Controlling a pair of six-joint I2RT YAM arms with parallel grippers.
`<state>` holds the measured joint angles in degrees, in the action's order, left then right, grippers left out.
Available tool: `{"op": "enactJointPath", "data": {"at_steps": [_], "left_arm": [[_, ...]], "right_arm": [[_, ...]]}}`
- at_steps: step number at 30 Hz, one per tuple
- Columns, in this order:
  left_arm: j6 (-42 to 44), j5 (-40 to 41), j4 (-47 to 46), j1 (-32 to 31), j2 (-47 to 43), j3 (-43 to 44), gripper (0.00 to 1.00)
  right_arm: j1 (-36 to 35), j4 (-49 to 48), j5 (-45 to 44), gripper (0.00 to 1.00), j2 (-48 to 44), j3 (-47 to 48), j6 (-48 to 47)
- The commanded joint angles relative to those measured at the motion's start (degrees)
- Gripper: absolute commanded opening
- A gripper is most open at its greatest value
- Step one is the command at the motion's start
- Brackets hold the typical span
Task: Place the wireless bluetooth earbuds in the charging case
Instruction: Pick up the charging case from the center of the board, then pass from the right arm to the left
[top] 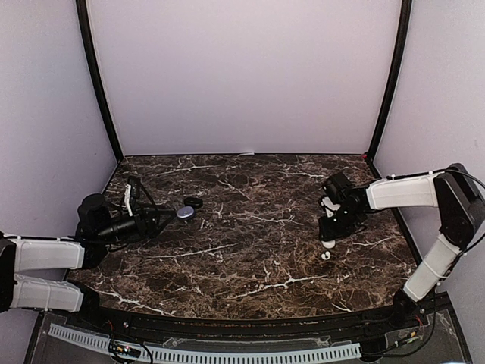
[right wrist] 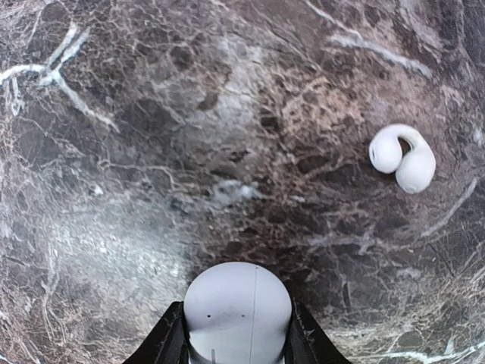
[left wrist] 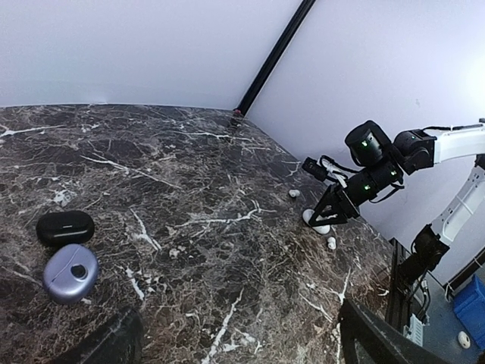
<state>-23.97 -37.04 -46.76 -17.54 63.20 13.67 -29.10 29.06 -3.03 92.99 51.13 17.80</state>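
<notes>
The right fingers (right wrist: 168,343) sit low over the right side of the counter (top: 250,189), closed narrowly on a white case (right wrist: 238,307), with one finger against each side of its rounded shell. The case is down at the marble, and a thin seam runs along its middle. A white earbud (right wrist: 402,157), a curled clip shape with two round ends, lies loose on the counter near the case, touching neither it nor the fingers. In the top view it lies just nearer the arm bases than the case does. The left fingers (left wrist: 106,343) are spread wide and hold nothing, raised over the left side of the counter. Ahead of them lie a black case (left wrist: 65,227) and a lilac case (left wrist: 70,271), both apparently shut, side by side and almost touching, well apart from the white case and earbud. In the left wrist view another small white bit shows beyond the right fingers, too small to tell what it is
</notes>
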Motion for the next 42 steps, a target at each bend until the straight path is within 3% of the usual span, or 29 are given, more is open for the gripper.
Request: {"op": "enactJointPath", "data": {"at_steps": [1, 9, 14, 19, 25, 33, 42], "left_arm": [[2.00, 5.09, 2.15, -0.14, -4.73, -1.94, 0.95], [-0.75, 16.08, 3.37, -0.21, -10.66, -4.96, 0.99], [-7.37, 24.56, 3.35, -0.05, -14.22, -8.04, 0.99], [-4.73, 13.56, -3.56, -0.12, -10.09, -8.30, 0.94], [-6.79, 1.86, -12.94, -1.57, 2.96, -5.40, 0.85], [-10.61, -1.72, -13.61, -9.13, 12.86, 1.30, 0.84], [-13.09, -2.29, -6.63, -15.04, 15.86, 5.88, 0.83]], "right_arm": [[-0.99, 0.51, -0.82, 0.28, 2.63, 1.18, -1.02], [-5.83, 1.79, -1.14, 0.26, 3.86, 7.61, -2.37], [-12.14, 1.15, 0.76, 0.26, 5.55, 12.57, -3.67], [-19.78, 0.93, 4.53, 0.26, 7.25, 18.19, -4.54], [-27.75, 1.90, 4.28, 0.26, 9.83, 22.16, -6.94], [-33.30, -9.63, -1.55, 0.25, 6.68, 16.96, -15.12], [-37.33, -25.53, -10.72, 0.26, 3.36, 7.34, -24.50]]}}
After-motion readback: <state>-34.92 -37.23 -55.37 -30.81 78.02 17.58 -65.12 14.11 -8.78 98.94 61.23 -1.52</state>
